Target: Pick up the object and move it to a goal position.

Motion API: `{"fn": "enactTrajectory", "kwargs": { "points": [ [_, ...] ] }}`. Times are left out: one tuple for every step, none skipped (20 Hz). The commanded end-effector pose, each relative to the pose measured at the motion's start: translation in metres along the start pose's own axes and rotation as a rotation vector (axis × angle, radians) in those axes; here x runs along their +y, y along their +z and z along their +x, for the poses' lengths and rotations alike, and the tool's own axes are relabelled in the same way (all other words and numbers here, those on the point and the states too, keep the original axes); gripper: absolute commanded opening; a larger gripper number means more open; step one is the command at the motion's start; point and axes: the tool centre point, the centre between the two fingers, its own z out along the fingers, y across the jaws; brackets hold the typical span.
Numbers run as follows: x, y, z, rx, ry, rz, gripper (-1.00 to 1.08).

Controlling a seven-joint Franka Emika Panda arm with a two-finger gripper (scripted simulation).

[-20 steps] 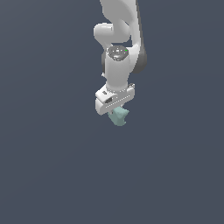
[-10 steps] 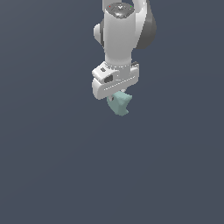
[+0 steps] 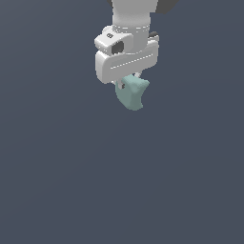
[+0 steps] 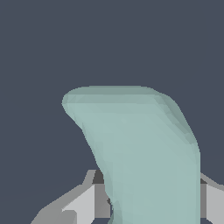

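Exterior view: white-grey arm [image 3: 133, 14] comes down from the top edge, ending in the white gripper [image 3: 129, 85]. The object [image 3: 132, 94], a pale teal-green lumpy block, hangs from the underside of the gripper, well up in the frame with only flat dark grey-blue background around and below it (no bench surface or edge can be told apart from that background). The object's upper part is tucked up under the gripper body; its lower part sticks out below, curved and tapering. It is narrower than the gripper body above it.

Fingers [image 3: 122, 86]: only small pale bits show beside the object's top on the exterior view's left and right; the rest is hidden behind the block and gripper body.

Wrist view: the object [image 4: 140, 157] fills the lower middle of the frame, matte, broad rounded end far from the camera, with one corner jutting to a point. A grey-white finger [image 4: 83, 203] sits on either side of it, touching it, so the fingers are pinching the object between them.
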Motion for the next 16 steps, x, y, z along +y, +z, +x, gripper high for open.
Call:
{"fn": "enactTrajectory", "kwargs": {
  "points": [
    [0.000, -0.026, 0.001, 0.000, 0.000, 0.000, -1.00],
    [0.001, -0.036, 0.002, 0.000, 0.000, 0.000, -1.00],
    [0.001, -0.046, 0.002, 0.000, 0.000, 0.000, -1.00],
    [0.002, -0.056, 0.003, 0.000, 0.000, 0.000, -1.00],
    [0.002, -0.065, 0.004, -0.001, 0.001, -0.001, -1.00],
    [0.002, -0.073, 0.005, -0.001, 0.001, -0.001, -1.00],
    [0.003, -0.081, 0.005, -0.001, 0.001, -0.001, -1.00],
    [0.003, -0.088, 0.006, -0.001, 0.001, -0.001, -1.00],
    [0.003, -0.095, 0.006, -0.001, 0.001, -0.001, -1.00],
    [0.004, -0.101, 0.007, -0.001, 0.001, -0.001, -1.00],
    [0.004, -0.107, 0.008, -0.001, 0.001, -0.001, -1.00],
    [0.005, -0.112, 0.008, -0.001, 0.001, -0.001, -1.00],
    [0.005, -0.116, 0.009, -0.001, 0.001, -0.001, -1.00],
    [0.005, -0.121, 0.009, -0.001, 0.001, -0.001, -1.00],
    [0.005, -0.124, 0.010, -0.001, 0.001, -0.001, -1.00],
    [0.006, -0.128, 0.010, -0.001, 0.002, -0.001, -1.00]
  ]
}}
